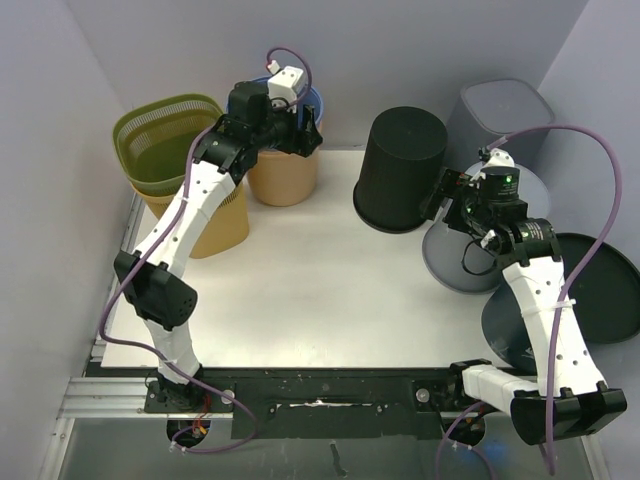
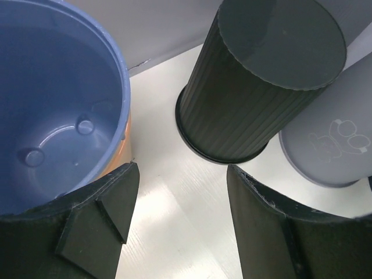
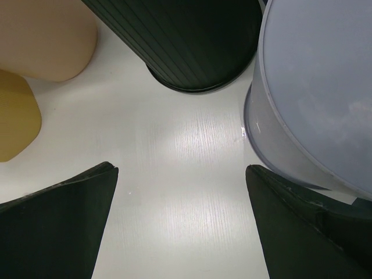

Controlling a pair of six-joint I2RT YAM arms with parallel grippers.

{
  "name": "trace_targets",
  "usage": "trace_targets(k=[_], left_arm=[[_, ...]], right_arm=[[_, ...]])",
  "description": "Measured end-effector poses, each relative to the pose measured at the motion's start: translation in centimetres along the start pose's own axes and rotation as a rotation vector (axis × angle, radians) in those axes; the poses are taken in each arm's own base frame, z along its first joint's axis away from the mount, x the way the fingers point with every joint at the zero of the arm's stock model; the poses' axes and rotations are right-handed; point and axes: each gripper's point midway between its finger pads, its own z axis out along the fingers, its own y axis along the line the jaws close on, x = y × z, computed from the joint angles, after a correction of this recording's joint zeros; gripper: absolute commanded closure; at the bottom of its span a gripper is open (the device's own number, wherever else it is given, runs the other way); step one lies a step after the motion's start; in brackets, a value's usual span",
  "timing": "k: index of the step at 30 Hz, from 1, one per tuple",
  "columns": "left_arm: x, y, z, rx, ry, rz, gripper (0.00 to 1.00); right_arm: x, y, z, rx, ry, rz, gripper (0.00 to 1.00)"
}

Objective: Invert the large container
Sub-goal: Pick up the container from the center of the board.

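Black container (image 1: 400, 165) stands mouth-down on the bench (image 1: 300, 290), closed base up. The left wrist view shows that flat base and the rim on the bench; my right wrist view only catches its lower wall and rim. My right gripper (image 1: 442, 195) is just right of the container, released, jaws wide. The right wrist view shows only bare bench between them. Grey bin (image 3: 314, 93) sits right of the container, close by. My left gripper (image 1: 305, 138) is well left of the container, jaws apart, gripping nothing, over the blue bucket (image 2: 52, 104). Only its wrist view shows that bucket's inside. Only the top view shows the green basket (image 1: 165, 140) furthest left of the container.
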Motion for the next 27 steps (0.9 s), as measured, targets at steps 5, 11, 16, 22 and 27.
trace_targets(k=[5, 11, 16, 22, 27], left_arm=[[0.8, 0.7, 1.0, -0.014, 0.015, 0.03, 0.39], [1.4, 1.2, 2.0, -0.028, 0.021, 0.084, 0.39], [0.7, 1.1, 2.3, -0.021, -0.006, 0.153, 0.39], [0.5, 1.4, 2.7, -0.027, -0.029, 0.211, 0.39], [0.9, 2.1, 3.4, -0.043, -0.029, 0.247, 0.39]], right_arm=[[0.0, -0.2, -0.3, 0.008, -0.007, 0.0, 0.03], [-0.2, -0.4, -1.2, 0.017, -0.028, -0.002, 0.02], [0.4, -0.9, -1.7, 0.026, -0.035, -0.002, 0.02], [1.6, -1.5, -1.6, 0.039, -0.005, -0.016, 0.02], [2.0, -1.6, -1.5, 0.04, 0.007, -0.029, 0.02]])
